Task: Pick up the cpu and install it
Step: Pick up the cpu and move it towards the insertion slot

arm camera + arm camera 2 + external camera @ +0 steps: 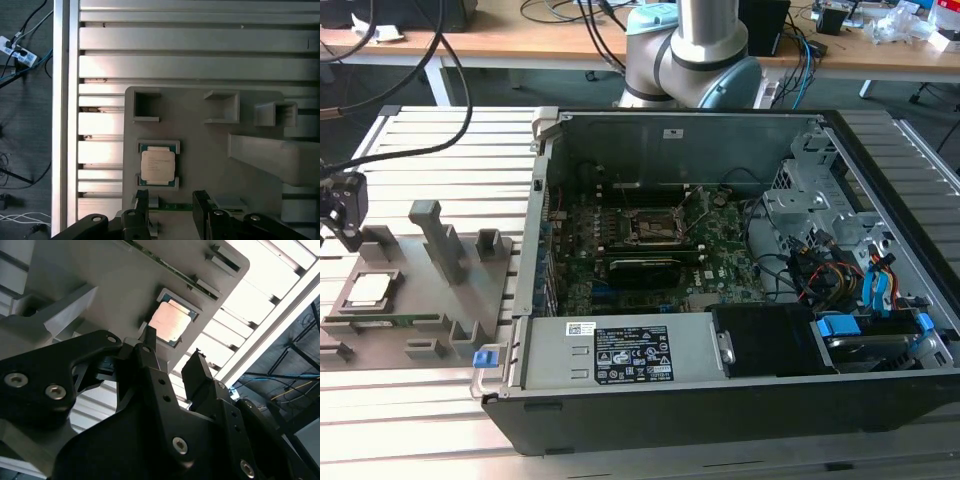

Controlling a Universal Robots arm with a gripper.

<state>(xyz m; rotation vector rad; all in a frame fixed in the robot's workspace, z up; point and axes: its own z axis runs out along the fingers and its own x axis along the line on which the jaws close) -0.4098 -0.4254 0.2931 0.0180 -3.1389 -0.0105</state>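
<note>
The cpu (370, 290) is a small silvery square chip lying flat in a framed recess of the grey plastic tray (430, 300), at the exterior view's left. It also appears in both wrist views, cpu (158, 165) and cpu (172, 322). My gripper (342, 205) hangs above the tray's far left end, apart from the chip. In both wrist views the gripper (171, 200) stands open, its two black fingers (141, 200) spread with nothing between them and the chip just beyond the tips. The gripper (172, 352) touches nothing. The dark motherboard socket (655, 228) lies inside the open computer case (620, 365).
Upright posts (440, 235) and small slots rise from the tray near the chip. The tray rests on a ribbed aluminium table (200, 65). The case holds cables and a drive bay (840, 250). The arm's base (695, 50) stands behind the case. Floor cables (20, 50) lie beyond the table edge.
</note>
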